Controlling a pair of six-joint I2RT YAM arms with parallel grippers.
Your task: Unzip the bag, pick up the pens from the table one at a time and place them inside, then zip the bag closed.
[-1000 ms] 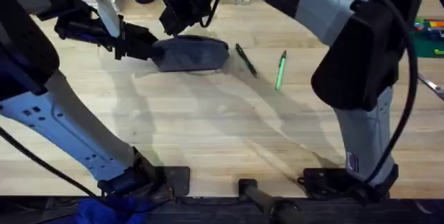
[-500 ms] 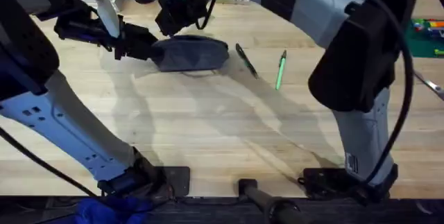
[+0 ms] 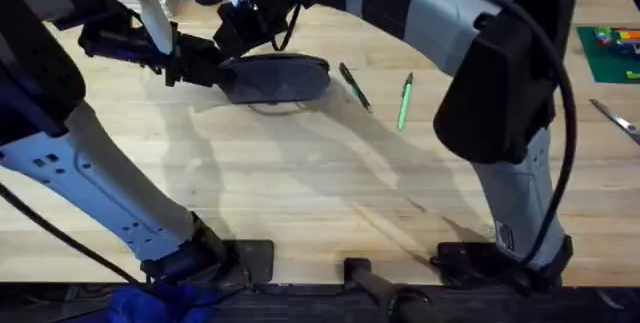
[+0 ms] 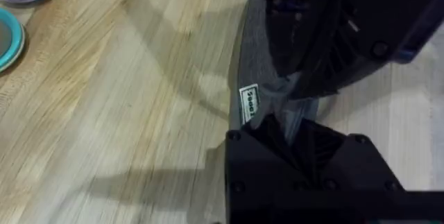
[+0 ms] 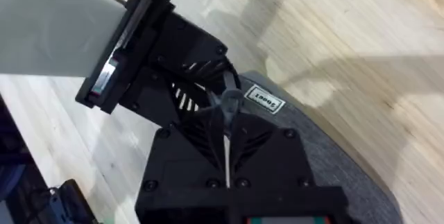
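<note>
The bag [image 3: 275, 77] lies at the table's [image 3: 300, 183] far side; the left gripper [image 3: 222, 73] clamps its left end; the right gripper [image 5: 225, 116] pinches the zipper pull there; the black pen [image 3: 354, 87] and green pen [image 3: 404, 101] lie just right of it.

Bright, even light falls from above onto the table [image 3: 300, 183], where the arms cast soft, overlapping grey shadows. The arms nearest the overhead camera look large and blurred. Both wrist views are slightly soft, without glare.
</note>
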